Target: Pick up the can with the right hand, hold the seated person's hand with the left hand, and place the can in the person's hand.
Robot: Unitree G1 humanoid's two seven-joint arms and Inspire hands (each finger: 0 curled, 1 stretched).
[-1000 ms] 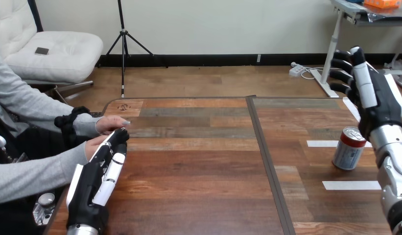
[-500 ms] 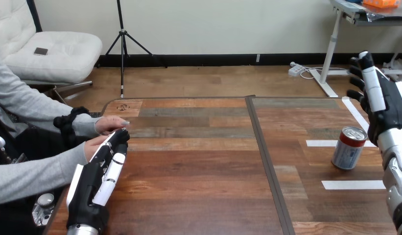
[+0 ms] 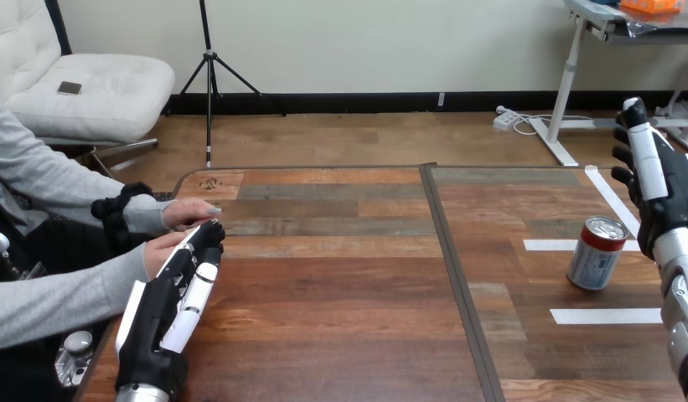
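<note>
Left hand (image 3: pixel 156 318) flat, right hand (image 3: pixel 667 201) pointing forward

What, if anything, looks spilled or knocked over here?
Nothing stands out. The can stands on its base on the table, nothing spilled round it, apart from the right hand. The left hand lies with straight fingers beside the person's nearer hand.

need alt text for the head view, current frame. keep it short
A can stands upright on the right side of the wooden table, with the robot's right hand open and raised beside it, apart from it. At the table's left edge, the left hand lies with straight fingers alongside the person's nearer hand, holding nothing.
</note>
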